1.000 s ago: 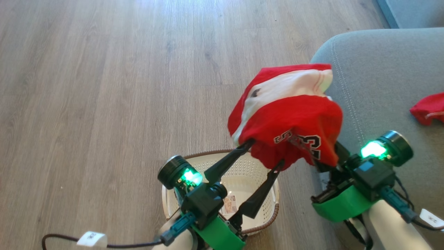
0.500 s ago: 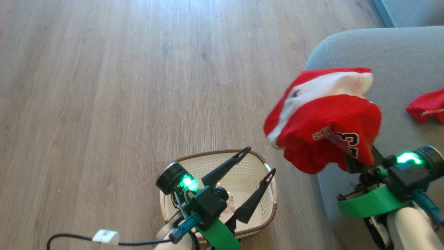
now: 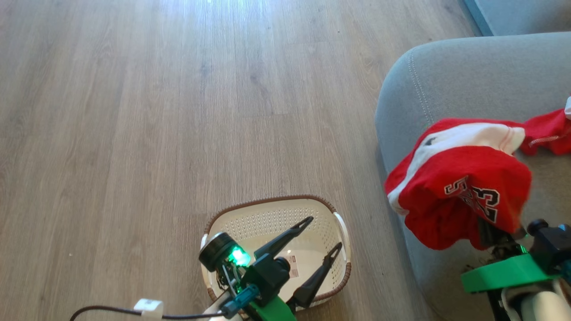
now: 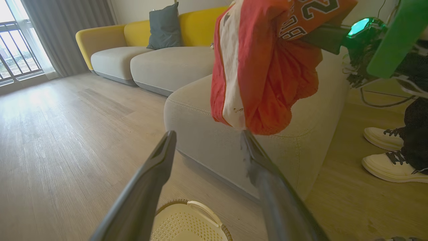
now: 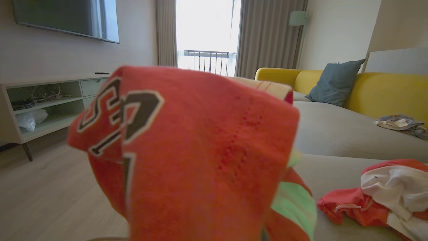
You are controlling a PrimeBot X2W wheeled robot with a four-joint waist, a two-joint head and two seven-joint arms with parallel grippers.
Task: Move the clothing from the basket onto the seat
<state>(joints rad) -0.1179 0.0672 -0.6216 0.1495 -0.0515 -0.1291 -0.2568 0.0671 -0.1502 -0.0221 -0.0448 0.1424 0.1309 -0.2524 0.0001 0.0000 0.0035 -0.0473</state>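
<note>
A red-and-white garment of the clothing [image 3: 459, 191], printed with dark numbers, hangs bunched over my right gripper [image 3: 493, 232], which is shut on it with the fingers buried in cloth. It hangs above the front left corner of the grey seat [image 3: 468, 80]. In the left wrist view the same garment [image 4: 264, 67] dangles over the seat's edge [image 4: 200, 110]. Another red-and-white garment [image 3: 546, 131] lies on the seat further right, crumpled [image 5: 374, 197]. My left gripper [image 3: 323, 232] is open above the cream basket [image 3: 232, 214], nothing between its fingers. The basket's visible floor shows a label and no clothing.
The basket stands on wooden floor [image 3: 134, 133] close to the seat's left side. A person's white shoes [image 4: 391, 160] stand on the floor to the right of the seat in the left wrist view. A yellow-backed sofa [image 4: 197, 26] with a grey pillow and a low TV stand [image 5: 43, 100] lie further off.
My right gripper has carried the garment to the right, from above the basket's edge to over the seat. The left gripper stays open over the basket. The head camera has shifted a little.
</note>
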